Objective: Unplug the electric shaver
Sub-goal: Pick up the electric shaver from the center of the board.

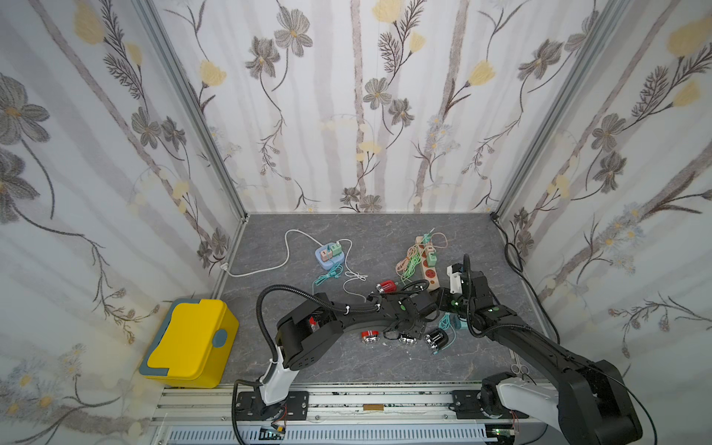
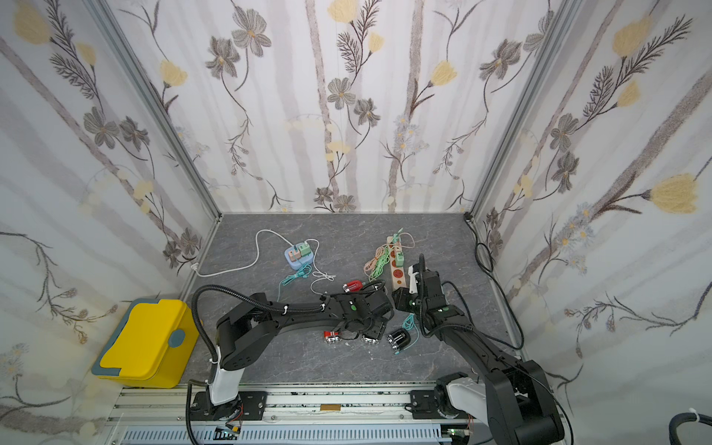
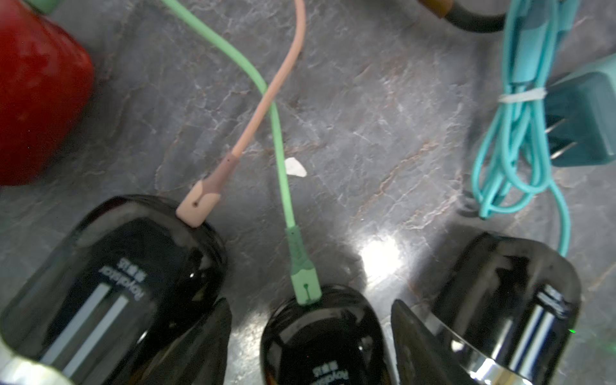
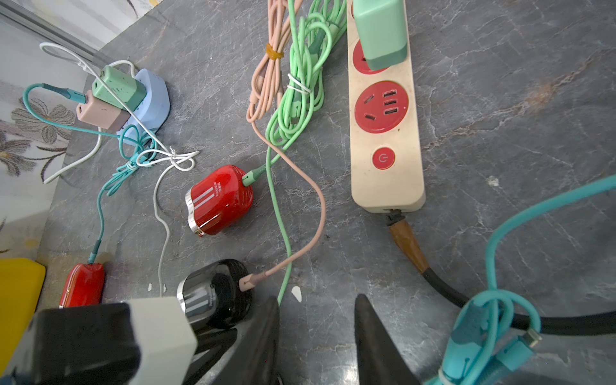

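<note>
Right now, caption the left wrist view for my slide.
Left gripper, jaws apart, straddles a black shaver with its green cable plugged in.

Both top views look steeply down from high over the near rail (image 1: 346, 400) onto the whole grey tabletop (image 1: 385, 239), walls (image 1: 366, 115) filling the upper frame. Both wrist views sit close above it, sharing the black shaver (image 3: 116, 276) with the pink cable (image 3: 248, 133).
</note>
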